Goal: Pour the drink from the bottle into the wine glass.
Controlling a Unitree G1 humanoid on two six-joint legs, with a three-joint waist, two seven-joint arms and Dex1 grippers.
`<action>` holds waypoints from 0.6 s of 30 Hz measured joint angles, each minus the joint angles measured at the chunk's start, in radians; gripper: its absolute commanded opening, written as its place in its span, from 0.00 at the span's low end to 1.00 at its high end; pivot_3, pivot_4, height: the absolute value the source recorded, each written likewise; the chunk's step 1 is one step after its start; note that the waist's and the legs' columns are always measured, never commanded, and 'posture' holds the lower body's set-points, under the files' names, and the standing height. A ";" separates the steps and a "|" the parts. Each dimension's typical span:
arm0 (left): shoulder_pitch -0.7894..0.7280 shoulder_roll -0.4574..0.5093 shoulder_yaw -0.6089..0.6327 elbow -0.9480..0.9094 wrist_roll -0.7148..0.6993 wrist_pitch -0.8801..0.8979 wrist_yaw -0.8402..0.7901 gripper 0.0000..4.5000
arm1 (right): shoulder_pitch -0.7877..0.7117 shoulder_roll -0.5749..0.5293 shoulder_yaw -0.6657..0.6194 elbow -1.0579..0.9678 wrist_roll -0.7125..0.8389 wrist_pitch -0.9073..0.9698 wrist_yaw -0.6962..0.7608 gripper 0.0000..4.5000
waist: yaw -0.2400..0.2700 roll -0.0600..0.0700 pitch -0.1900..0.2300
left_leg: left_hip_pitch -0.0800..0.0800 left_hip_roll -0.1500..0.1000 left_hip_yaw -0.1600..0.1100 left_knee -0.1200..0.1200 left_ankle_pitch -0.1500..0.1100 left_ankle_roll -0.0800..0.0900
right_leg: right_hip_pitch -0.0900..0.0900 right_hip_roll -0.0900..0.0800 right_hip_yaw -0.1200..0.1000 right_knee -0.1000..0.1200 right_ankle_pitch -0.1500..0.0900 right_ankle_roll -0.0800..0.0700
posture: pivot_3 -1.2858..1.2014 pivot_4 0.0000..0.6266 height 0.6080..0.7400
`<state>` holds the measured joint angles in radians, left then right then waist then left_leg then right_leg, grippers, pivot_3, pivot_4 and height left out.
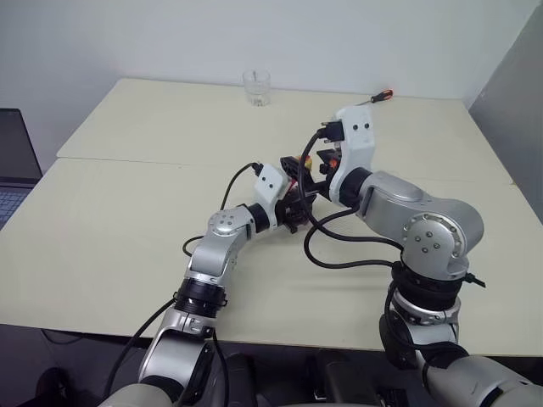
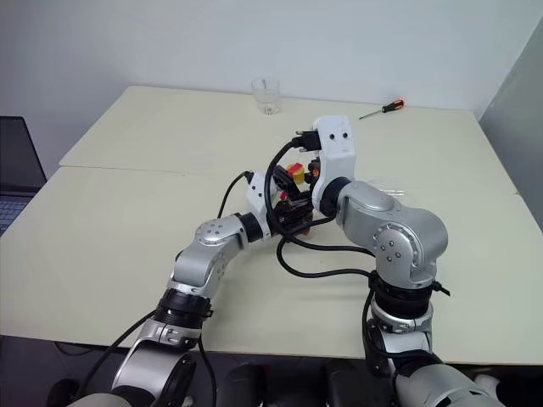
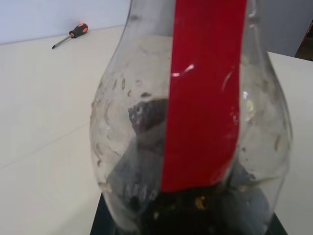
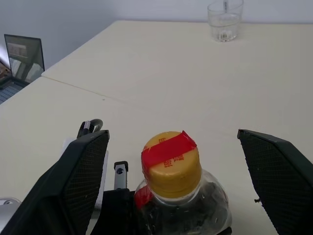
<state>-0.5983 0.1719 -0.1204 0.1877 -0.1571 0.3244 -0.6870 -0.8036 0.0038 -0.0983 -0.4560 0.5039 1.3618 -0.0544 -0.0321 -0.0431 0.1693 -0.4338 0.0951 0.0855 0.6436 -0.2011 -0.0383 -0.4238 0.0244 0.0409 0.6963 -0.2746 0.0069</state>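
- Small clear plastic bottle (image 4: 178,196) with bulbous body, upright above the middle of the cream table (image 1: 127,246), between the two arms.
- In the right wrist view: yellow cap (image 4: 171,164) crossed by a strip of red tape, still on the neck; not legible from the head views beyond a yellow-red spot (image 2: 295,172).
- In the left wrist view: red label band (image 3: 205,93) down the clear wall, with dark matter at the base, seen close.
- Left gripper (image 2: 284,219) closed narrowly on the lower body of the bottle.
- Right gripper (image 4: 178,161) spread wide, one black finger (image 4: 80,171) on each side of the cap, touching neither side.
- Short clear tumbler (image 1: 256,87) at the far table edge, well apart from the bottle.
- Orange-and-black-handled screwdriver (image 1: 378,97) at the far right of the table.
- Dark laptop (image 4: 23,58) off the table's left side.
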 measured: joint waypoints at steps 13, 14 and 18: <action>0.004 0.002 0.000 -0.021 0.000 0.004 0.006 0.21 | -0.003 0.004 0.001 0.026 -0.011 -0.002 0.029 0.32 | 0.000 0.000 0.000 | 0.000 0.000 0.000 -0.001 0.000 0.000 | 0.000 0.000 0.000 -0.001 0.000 0.000 | 0.52 0.24 1.00; 0.004 0.003 0.000 -0.021 0.000 0.005 0.006 0.20 | -0.003 0.004 0.001 0.026 -0.011 -0.002 0.030 0.32 | 0.000 0.000 0.000 | 0.000 0.000 0.000 -0.001 0.000 0.000 | 0.000 0.000 0.000 -0.001 0.000 0.000 | 0.52 0.24 1.00; 0.004 0.004 0.000 -0.021 0.000 0.005 0.007 0.20 | -0.003 0.004 -0.001 0.026 -0.011 -0.002 0.033 0.32 | 0.000 0.000 0.000 | 0.000 0.000 0.000 -0.001 0.000 0.000 | 0.000 0.000 0.000 -0.001 0.000 0.000 | 0.52 0.24 1.00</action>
<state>-0.5948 0.1756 -0.1204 0.1671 -0.1568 0.3289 -0.6801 -0.8066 0.0076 -0.0989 -0.4298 0.4924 1.3601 -0.0219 -0.0323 -0.0430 0.1694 -0.4339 0.0952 0.0850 0.6426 -0.2012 -0.0382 -0.4240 0.0243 0.0411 0.6953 -0.2750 0.0071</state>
